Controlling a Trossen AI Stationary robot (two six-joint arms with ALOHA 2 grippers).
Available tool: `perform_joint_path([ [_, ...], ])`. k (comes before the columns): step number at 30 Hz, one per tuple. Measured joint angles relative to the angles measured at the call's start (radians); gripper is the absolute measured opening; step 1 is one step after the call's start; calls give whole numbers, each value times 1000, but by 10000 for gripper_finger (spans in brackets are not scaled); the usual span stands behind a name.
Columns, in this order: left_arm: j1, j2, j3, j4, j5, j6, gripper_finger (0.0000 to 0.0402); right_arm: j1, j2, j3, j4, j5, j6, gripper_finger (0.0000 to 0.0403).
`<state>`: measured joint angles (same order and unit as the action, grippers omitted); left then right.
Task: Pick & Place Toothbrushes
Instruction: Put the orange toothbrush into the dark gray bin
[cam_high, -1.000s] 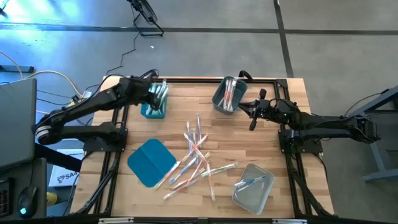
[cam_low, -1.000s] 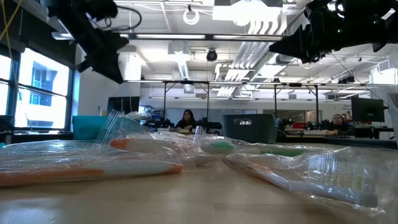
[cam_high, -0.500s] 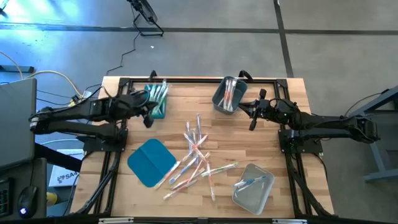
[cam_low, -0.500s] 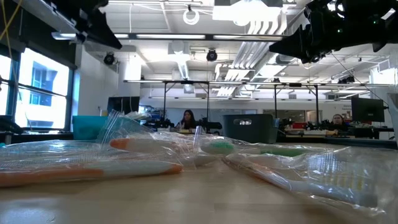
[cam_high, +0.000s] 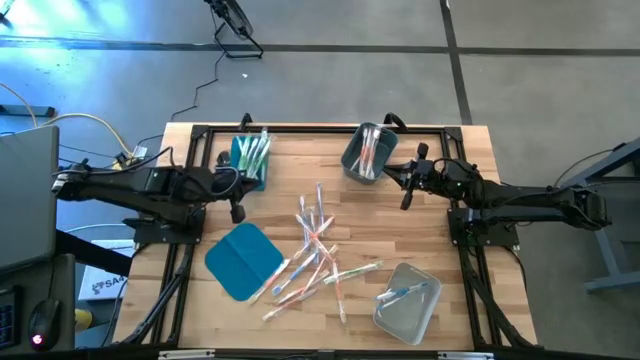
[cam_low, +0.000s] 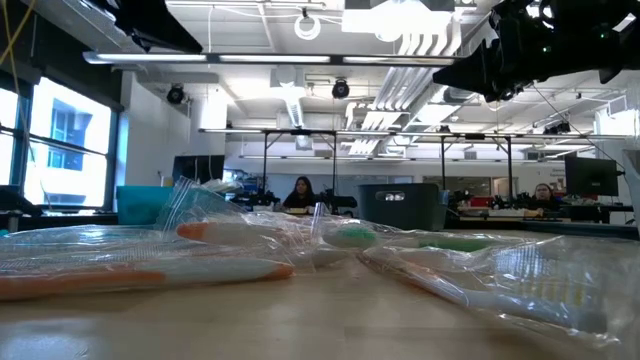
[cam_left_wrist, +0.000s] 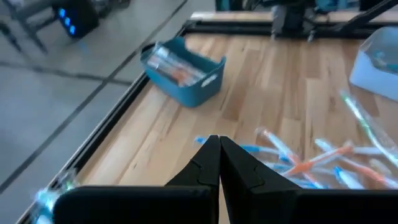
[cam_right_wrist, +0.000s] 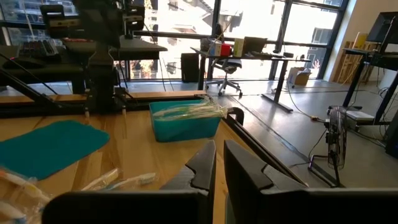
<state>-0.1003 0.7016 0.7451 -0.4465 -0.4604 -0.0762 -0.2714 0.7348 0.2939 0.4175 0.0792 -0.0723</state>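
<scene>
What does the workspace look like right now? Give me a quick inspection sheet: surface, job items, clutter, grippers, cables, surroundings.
Surface: wooden table in a black frame.
Job's things: loose toothbrushes piled mid-table; more stand in the teal bin and the grey bin; one lies in the clear bin.
Clutter: flat teal lid beside the pile.
Grippers: left gripper shut and empty, at the table's left edge just in front of the teal bin; right gripper shut and empty, waiting beside the grey bin.
Cables: pale cable and a thin black cable on the floor, off the table.
Surroundings: grey floor; open office behind, seated people far off.
</scene>
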Motion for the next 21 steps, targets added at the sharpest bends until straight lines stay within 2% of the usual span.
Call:
perform_joint_path([
  [5, -23, -25, -115, 165, 25, 50, 0, 0, 0, 0, -2, 0, 0, 25],
  [10, -25, -41, -199, 250, 28, 55, 0, 0, 0, 0, -2, 0, 0, 25],
  [21, -25, -44, -214, 272, 29, 57, 0, 0, 0, 0, -3, 0, 0, 25],
])
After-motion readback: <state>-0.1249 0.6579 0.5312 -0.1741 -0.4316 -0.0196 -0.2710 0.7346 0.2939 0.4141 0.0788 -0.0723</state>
